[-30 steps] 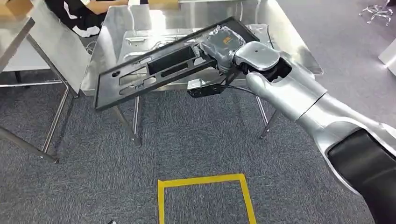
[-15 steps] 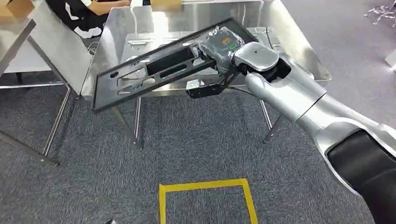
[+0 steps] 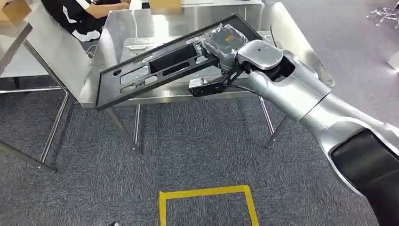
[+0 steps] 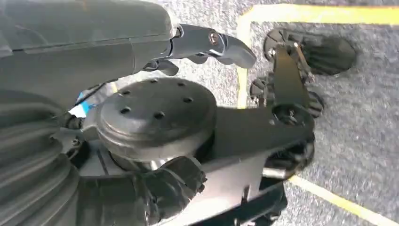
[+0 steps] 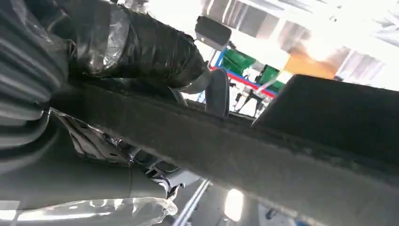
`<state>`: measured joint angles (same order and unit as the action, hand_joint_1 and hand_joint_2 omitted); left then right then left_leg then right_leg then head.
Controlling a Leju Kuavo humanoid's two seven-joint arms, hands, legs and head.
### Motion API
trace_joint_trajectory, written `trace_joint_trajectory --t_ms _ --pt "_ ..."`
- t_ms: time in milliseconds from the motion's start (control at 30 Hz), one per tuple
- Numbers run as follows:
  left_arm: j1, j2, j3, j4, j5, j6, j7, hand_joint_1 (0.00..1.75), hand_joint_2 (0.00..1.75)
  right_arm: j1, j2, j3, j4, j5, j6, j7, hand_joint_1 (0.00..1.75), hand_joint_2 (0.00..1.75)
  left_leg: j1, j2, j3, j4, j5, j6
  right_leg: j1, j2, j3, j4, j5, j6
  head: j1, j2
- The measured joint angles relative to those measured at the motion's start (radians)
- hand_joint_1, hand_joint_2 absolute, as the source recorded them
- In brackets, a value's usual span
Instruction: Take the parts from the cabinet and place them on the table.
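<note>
Black and flat, the long part is what I see first in my head view — a panel with slots cut in it. My right hand, wrapped in shiny plastic, grips it near its right end. The part is tilted, with its far right end higher and its left end lower, and it sits over the front of the shiny steel worktop. I cannot tell if it touches the worktop or is just above it. Its low left corner sticks out past the front edge, over the grey carpet.

In my right wrist view the wrapped thumb lies on top of the part's dark edge, so the hold looks tight.

My left hand is in the left wrist view, down low over the carpet. It holds nothing — the fingers are curled in only a little, and I cannot tell if it is open or closed. Yellow tape makes a square on the floor near me.

A person in black and white sits behind the worktop.
</note>
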<state>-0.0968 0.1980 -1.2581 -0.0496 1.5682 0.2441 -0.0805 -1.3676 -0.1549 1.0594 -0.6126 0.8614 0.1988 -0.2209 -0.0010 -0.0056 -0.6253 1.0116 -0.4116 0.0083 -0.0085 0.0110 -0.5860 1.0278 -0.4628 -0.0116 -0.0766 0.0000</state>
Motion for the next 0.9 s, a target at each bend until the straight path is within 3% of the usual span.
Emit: trace_joint_trajectory --t_ms 67,100,200,233,267,300,367,433,500,533,567,600,633,700,733,767,800,867,900 --pt "0.001 0.0 -0.003 0.0 0.0 0.0 0.003 0.0 1.75 -0.001 0.0 0.0 0.0 0.0 -0.001 -0.001 1.75 1.75 0.009 0.003 0.013 -0.018 0.008 0.013 0.0 0.0 -0.002 0.002 -0.01 0.012 0.0 0.0" --pt "0.0 0.0 -0.003 0.0 0.0 0.0 0.003 0.0 1.75 -0.003 -0.001 0.0 0.002 0.0 -0.002 0.0 1.75 1.75 0.005 0.004 0.018 -0.024 0.008 0.015 -0.002 -0.001 -0.012 0.03 -0.028 0.013 0.001 0.0" --pt "-0.001 0.0 -0.004 0.0 0.0 0.0 0.003 0.0 1.75 -0.002 -0.002 0.0 0.006 0.0 -0.003 0.0 1.75 1.75 0.0 0.006 0.023 -0.023 -0.001 0.029 -0.002 -0.003 -0.133 0.251 -0.115 0.015 0.001 0.0" --pt "-0.001 0.0 -0.004 0.0 0.0 0.0 0.003 0.0 1.75 0.002 -0.002 0.0 0.006 0.0 -0.004 0.002 1.75 1.75 0.0 0.007 0.025 -0.021 -0.005 0.031 -0.002 -0.003 -0.165 0.296 -0.117 0.017 0.001 0.0" --pt "-0.001 0.0 -0.005 0.0 0.0 0.0 0.003 0.0 1.75 0.004 -0.002 0.0 0.006 0.0 -0.006 0.003 1.75 1.75 0.0 0.006 0.028 -0.019 -0.009 0.031 -0.003 -0.004 -0.173 0.291 -0.093 0.017 0.001 0.0" --pt "-0.001 0.0 -0.005 0.0 0.0 0.0 0.003 0.0 1.75 0.007 -0.003 0.0 0.006 -0.003 -0.02 0.018 1.75 1.75 0.0 0.005 0.033 -0.015 -0.016 0.03 -0.003 -0.005 -0.16 0.245 -0.049 0.016 0.001 0.0" --pt "0.0 -0.001 -0.005 0.0 0.0 0.0 0.002 0.0 1.75 0.011 -0.006 -0.007 0.003 -0.006 -0.071 0.057 1.75 1.75 0.0 0.0 0.043 -0.005 -0.033 0.026 -0.003 -0.006 -0.095 0.081 0.057 0.007 0.001 0.0" --pt "-0.002 -0.005 -0.007 0.0 0.0 0.001 0.001 0.0 1.75 0.022 -0.009 -0.038 -0.014 0.006 -0.103 0.083 1.75 1.75 -0.006 -0.003 0.036 0.012 -0.043 0.017 0.007 -0.006 -0.07 0.032 0.056 -0.003 0.0 0.0" --pt "-0.001 -0.005 -0.01 0.0 0.0 0.003 -0.001 0.0 1.75 0.032 -0.011 -0.069 -0.033 0.022 -0.103 0.093 1.75 1.75 -0.001 -0.003 0.029 0.007 -0.042 0.011 0.01 -0.004 -0.07 0.023 0.04 -0.009 0.001 0.0" --pt "-0.001 -0.006 -0.011 0.0 0.0 0.005 -0.001 0.0 1.75 0.037 -0.013 -0.079 -0.04 0.026 -0.103 0.094 1.75 1.75 -0.002 -0.002 0.033 0.005 -0.043 0.007 0.008 -0.004 -0.067 0.017 0.04 -0.011 0.0 0.0" --pt "0.0 -0.005 -0.012 0.0 0.0 0.005 -0.001 0.0 1.75 0.04 -0.016 -0.087 -0.047 0.029 -0.103 0.094 1.75 1.75 -0.003 -0.001 0.027 0.007 -0.055 0.002 -0.006 -0.005 -0.055 0.005 0.042 -0.015 0.001 0.0" --pt "0.001 -0.006 -0.013 0.0 0.0 0.005 -0.001 0.0 1.75 0.043 -0.019 -0.092 -0.05 0.031 -0.103 0.095 1.75 1.75 -0.001 0.001 0.025 0.031 -0.065 -0.005 -0.004 -0.003 -0.046 -0.002 0.042 -0.017 0.0 0.0" --pt "0.001 -0.007 -0.013 0.0 0.0 0.006 -0.001 0.0 1.75 0.044 -0.019 -0.097 -0.052 0.032 -0.103 0.097 1.75 1.75 0.002 0.0 -0.002 0.085 -0.089 -0.01 -0.004 -0.005 -0.041 -0.003 0.039 -0.022 0.0 0.0" --pt "0.0 -0.007 -0.013 0.0 0.0 0.006 -0.001 0.0 1.75 0.046 -0.019 -0.103 -0.06 0.032 -0.103 0.097 1.75 1.75 0.009 0.001 -0.088 0.242 -0.148 -0.02 -0.004 -0.004 -0.034 -0.002 0.034 -0.027 0.0 0.0" --pt "0.001 -0.007 -0.013 0.0 0.0 0.006 -0.001 0.0 1.75 0.048 -0.019 -0.104 -0.064 0.032 -0.103 0.095 1.75 1.75 0.012 0.001 -0.133 0.313 -0.161 -0.025 -0.004 -0.004 -0.029 -0.002 0.03 -0.027 -0.001 0.0" --pt "0.001 -0.007 -0.013 0.0 0.0 0.006 -0.001 0.0 1.75 0.052 -0.019 -0.104 -0.065 0.032 -0.103 0.094 1.75 1.75 0.015 0.001 -0.146 0.321 -0.144 -0.027 -0.004 -0.003 -0.024 -0.002 0.026 -0.026 0.0 0.0" --pt "0.001 -0.007 -0.013 0.0 0.0 0.006 -0.001 0.0 1.75 0.055 -0.019 -0.104 -0.067 0.033 -0.103 0.094 1.75 1.75 0.018 0.001 -0.135 0.283 -0.107 -0.028 -0.004 -0.002 -0.018 -0.002 0.022 -0.023 0.0 0.0" --pt "0.001 -0.007 -0.013 0.0 0.0 0.006 -0.001 0.0 1.75 0.056 -0.019 -0.106 -0.072 0.044 -0.103 0.094 1.75 1.75 0.024 0.002 -0.056 0.104 -0.004 -0.029 -0.005 0.0 -0.005 0.0 0.013 -0.016 0.0 0.0" --pt "0.0 -0.007 -0.013 0.0 0.0 0.006 -0.001 0.0 1.75 0.056 -0.019 -0.112 -0.074 0.046 -0.103 0.094 1.75 1.75 0.025 0.002 -0.023 0.025 0.018 -0.027 -0.006 0.0 -0.002 0.001 0.008 -0.01 0.0 0.0"
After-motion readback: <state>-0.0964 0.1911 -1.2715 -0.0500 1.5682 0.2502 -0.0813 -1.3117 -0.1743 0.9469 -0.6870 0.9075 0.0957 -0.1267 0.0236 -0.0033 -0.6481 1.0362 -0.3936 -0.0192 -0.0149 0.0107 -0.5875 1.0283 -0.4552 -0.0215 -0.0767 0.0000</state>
